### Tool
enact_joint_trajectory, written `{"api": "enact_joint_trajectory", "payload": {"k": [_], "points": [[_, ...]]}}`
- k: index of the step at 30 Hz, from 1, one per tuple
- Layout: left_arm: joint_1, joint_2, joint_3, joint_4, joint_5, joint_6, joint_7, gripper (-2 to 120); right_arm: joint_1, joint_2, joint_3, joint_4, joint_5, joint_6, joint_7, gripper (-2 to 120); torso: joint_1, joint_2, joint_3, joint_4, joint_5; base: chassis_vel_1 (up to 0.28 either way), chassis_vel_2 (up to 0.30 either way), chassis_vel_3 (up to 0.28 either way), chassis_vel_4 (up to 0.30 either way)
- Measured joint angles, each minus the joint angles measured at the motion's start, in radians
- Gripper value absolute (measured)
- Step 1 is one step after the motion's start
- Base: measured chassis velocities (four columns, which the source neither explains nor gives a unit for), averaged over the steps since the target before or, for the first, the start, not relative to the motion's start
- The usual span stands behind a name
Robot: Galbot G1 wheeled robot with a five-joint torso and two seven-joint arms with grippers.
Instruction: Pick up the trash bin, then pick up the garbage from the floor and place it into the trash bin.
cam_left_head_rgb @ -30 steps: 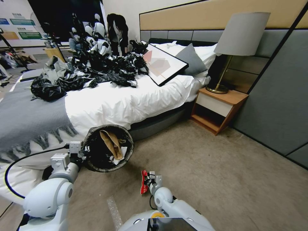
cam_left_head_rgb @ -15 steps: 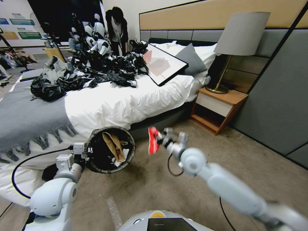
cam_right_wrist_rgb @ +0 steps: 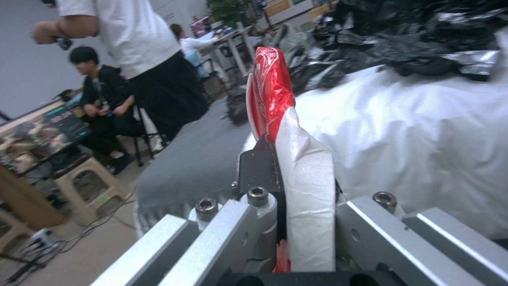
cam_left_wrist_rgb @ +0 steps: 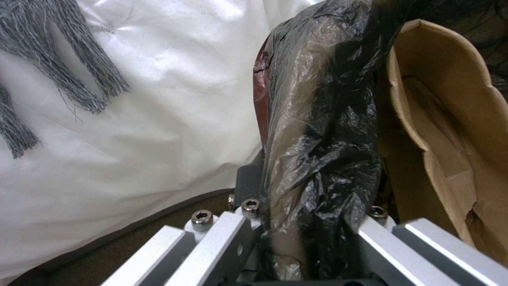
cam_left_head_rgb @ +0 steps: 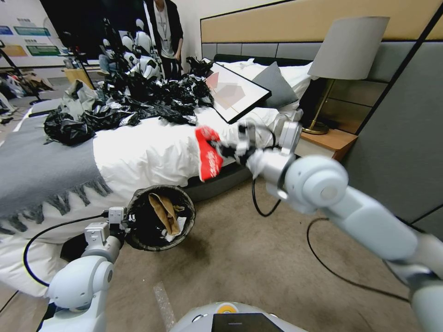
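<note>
At two o'clock above the trash bin (cam_left_head_rgb: 160,216), which the left gripper (cam_left_head_rgb: 121,222) clamps by its bag-lined rim, the right gripper (cam_left_head_rgb: 224,150) pinches a red-and-white wrapper (cam_left_head_rgb: 208,153); good practice is centring over the opening before release, since the brown paper bag (cam_left_head_rgb: 164,212) crowds it.

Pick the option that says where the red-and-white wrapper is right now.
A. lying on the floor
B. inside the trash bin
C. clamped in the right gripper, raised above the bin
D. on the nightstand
C: the right gripper pinches the red-and-white wrapper in the air above the trash bin.
</note>
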Motion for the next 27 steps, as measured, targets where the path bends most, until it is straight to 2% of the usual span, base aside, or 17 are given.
{"api": "enact_joint_trajectory", "payload": {"k": [7,16,27], "points": [[-0.005,0.0,0.001,0.01,0.002,0.0,0.001,0,0.057,0.07,-0.077,-0.046,0.059,-0.003,-0.016,0,0.0,0.0,0.0,-0.0002,-0.0002,0.0,0.0,0.0,0.0],[-0.005,0.007,-0.004,0.001,-0.01,0.0,0.004,0,0.005,0.18,-0.229,-0.106,-0.013,-0.016,-0.02,0,0.0,0.0,0.0,0.0,-0.0001,0.0,0.0,0.0,0.0],[-0.004,0.004,-0.01,-0.029,-0.015,0.0,0.008,0,-0.121,0.168,-0.328,-0.171,-0.15,-0.031,-0.047,0,0.0,0.0,0.0,-0.0003,0.0001,0.0,0.0,0.0,0.0]]}}
